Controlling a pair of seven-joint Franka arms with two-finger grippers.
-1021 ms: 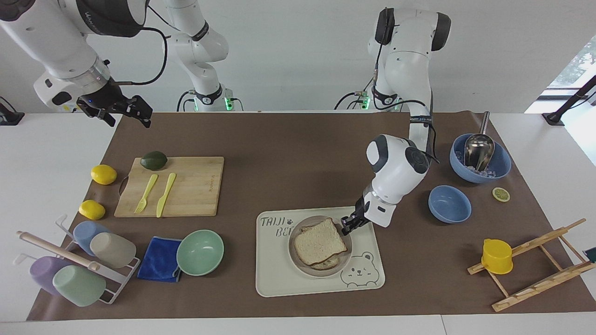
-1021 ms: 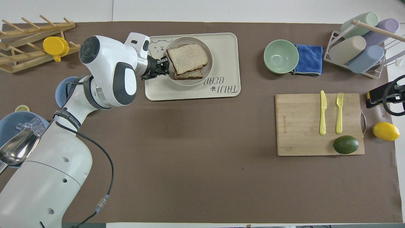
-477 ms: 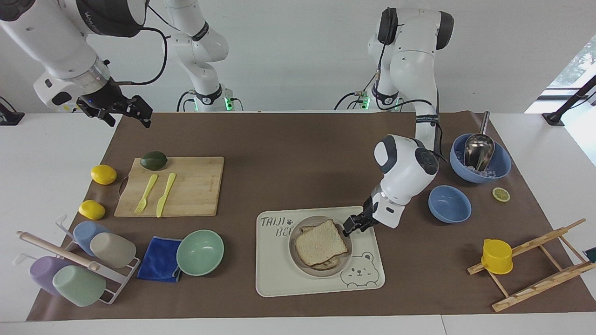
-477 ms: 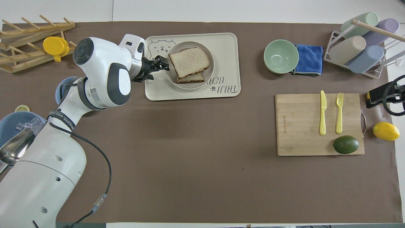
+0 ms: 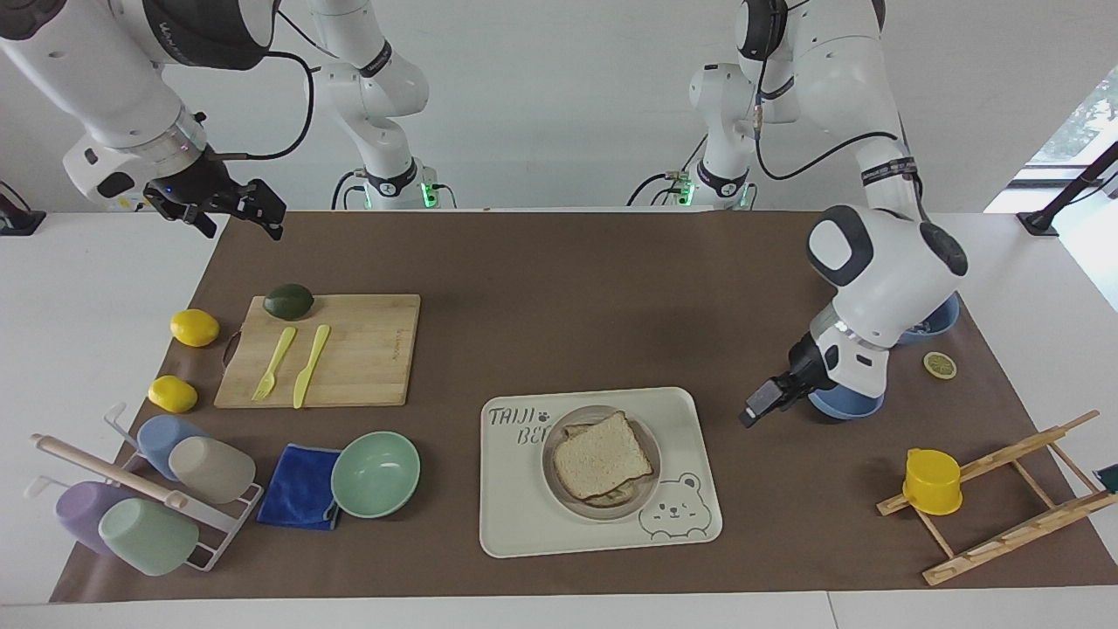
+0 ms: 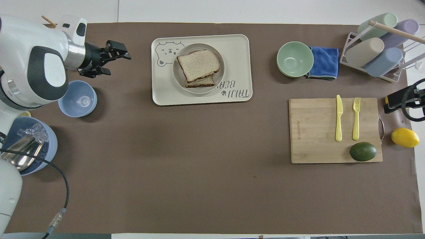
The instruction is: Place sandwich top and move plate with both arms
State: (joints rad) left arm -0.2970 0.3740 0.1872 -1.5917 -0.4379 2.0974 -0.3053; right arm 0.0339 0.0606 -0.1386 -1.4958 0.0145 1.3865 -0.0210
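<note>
Pulled my left tool off the plate and away toward my left arm's end of the tabletop; it now hangs over the brown mat between the bear tray and the small blue bowl, fingers spread apart, holding nothing. Sandwich top lies on the lower bread slice, slightly askew, on the plate, which sits on the bear tray. My right tool waits over the mat's corner at my right arm's end, out past the cutting board's handle, fingers apart, empty.

Progress, my read: step 1, placing the top, looks done. Step 2, moving the plate with both arms, not started; neither tool is touching the plate. Left needs to come back to the rim, right has a long reach across to the other rim.
</note>
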